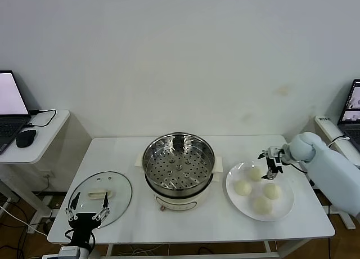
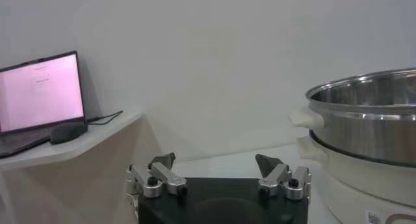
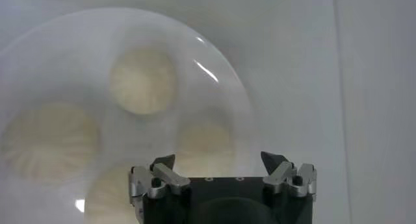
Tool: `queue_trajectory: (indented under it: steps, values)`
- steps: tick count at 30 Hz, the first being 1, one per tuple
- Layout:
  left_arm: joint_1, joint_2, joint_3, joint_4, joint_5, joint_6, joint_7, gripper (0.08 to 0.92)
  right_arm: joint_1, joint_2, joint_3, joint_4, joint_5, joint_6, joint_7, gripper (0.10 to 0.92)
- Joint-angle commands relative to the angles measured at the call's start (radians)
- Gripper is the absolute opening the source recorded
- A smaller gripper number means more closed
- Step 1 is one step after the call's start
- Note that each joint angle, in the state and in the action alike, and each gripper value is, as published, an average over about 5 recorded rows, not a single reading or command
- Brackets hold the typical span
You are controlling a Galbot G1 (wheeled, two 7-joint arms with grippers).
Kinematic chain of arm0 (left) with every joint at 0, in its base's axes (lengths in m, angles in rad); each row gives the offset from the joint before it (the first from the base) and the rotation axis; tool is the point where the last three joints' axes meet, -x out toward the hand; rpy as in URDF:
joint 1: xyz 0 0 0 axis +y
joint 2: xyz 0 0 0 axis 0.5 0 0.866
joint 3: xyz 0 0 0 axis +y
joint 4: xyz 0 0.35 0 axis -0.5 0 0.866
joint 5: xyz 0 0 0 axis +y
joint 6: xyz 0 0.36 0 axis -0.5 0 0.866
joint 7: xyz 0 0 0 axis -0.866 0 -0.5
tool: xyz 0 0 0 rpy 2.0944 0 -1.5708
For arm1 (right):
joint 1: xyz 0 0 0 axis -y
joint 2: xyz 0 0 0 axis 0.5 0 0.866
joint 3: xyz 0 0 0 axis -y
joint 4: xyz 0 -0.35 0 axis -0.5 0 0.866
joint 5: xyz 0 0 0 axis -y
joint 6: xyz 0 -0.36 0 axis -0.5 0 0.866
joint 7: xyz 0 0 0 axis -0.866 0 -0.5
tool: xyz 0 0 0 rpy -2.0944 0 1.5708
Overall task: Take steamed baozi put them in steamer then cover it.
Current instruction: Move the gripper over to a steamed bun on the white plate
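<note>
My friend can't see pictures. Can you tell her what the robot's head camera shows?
An open, empty steel steamer sits mid-table. On a white plate to its right lie four baozi, with the open right gripper hovering over the plate's far edge. The glass cover lies flat at the left, the open left gripper at its near edge.

Robotics lab or office test space, plain white wall, white tabletop (image 1: 129, 157) at centre, side desk at left with open laptop (image 1: 11, 110), mouse (image 1: 25, 138), trailing cables (image 1: 17, 219) lower left
</note>
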Motion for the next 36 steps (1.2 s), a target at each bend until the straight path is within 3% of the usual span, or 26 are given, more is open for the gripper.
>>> queue_trajectory:
  steps: [1,7,25,36]
  values:
    - [-0.002,0.0,-0.001,0.005,0.0,0.0,0.0,0.823,0.032,0.036,-0.056,-0.049,-0.021,-0.012,-0.018,0.823]
    - [-0.003,0.002,-0.004,0.003,-0.001,0.001,0.0,0.823,0.011,0.03,-0.052,-0.046,-0.023,-0.018,-0.006,0.82]
    - [-0.015,0.004,-0.006,0.013,-0.001,-0.001,-0.001,0.823,-0.001,0.073,-0.03,-0.091,-0.077,-0.019,0.032,0.698]
    - [-0.016,0.003,-0.005,0.017,0.001,-0.005,-0.002,0.823,-0.01,0.052,-0.025,-0.062,-0.072,-0.029,0.032,0.547]
